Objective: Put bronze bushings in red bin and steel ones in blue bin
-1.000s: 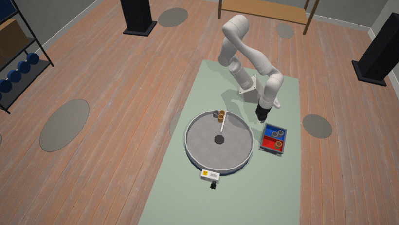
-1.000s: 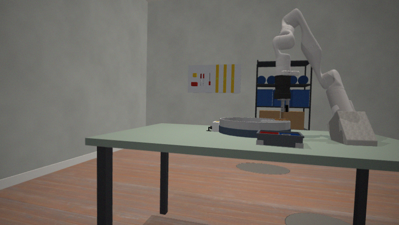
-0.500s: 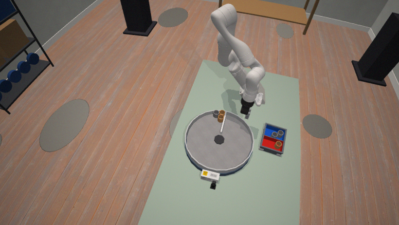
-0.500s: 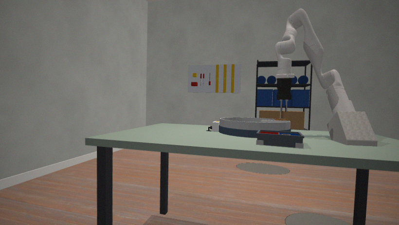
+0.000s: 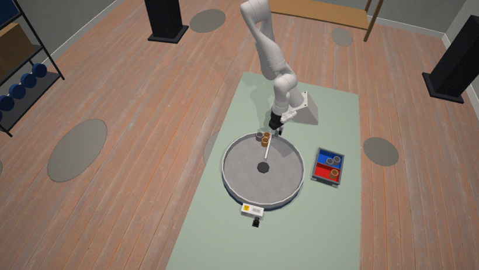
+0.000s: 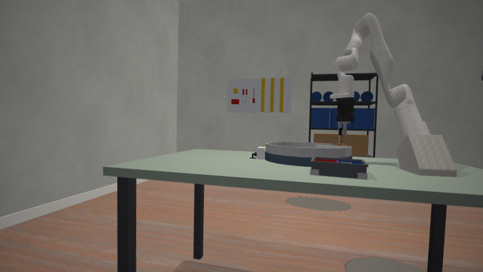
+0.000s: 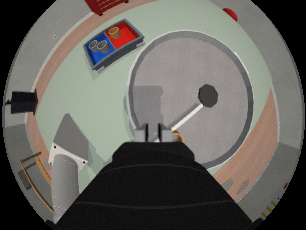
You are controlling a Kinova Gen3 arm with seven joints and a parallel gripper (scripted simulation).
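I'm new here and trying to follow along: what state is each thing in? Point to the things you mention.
Gripper (image 5: 278, 132) (image 7: 153, 129): partly open, holding nothing.
Red bin (image 5: 323, 172) (image 7: 126, 36): one bronze bushing inside.
Blue bin (image 5: 322, 156) (image 7: 104, 54): two steel bushings inside.
Turntable (image 5: 247, 184) (image 6: 290, 150) (image 7: 185, 55): two bronze, one steel aboard.

The gripper stands partly open; in the blue bin there are two steel bushings.

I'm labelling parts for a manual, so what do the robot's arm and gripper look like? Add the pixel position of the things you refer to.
The arm (image 5: 268, 50) (image 6: 381, 57) (image 7: 66, 180) is pale grey-white, with smooth rounded segments and thin seam lines. The gripper (image 5: 278, 132) (image 6: 342, 130) (image 7: 153, 129) has a black body and two short grey fingers with dark inner faces.
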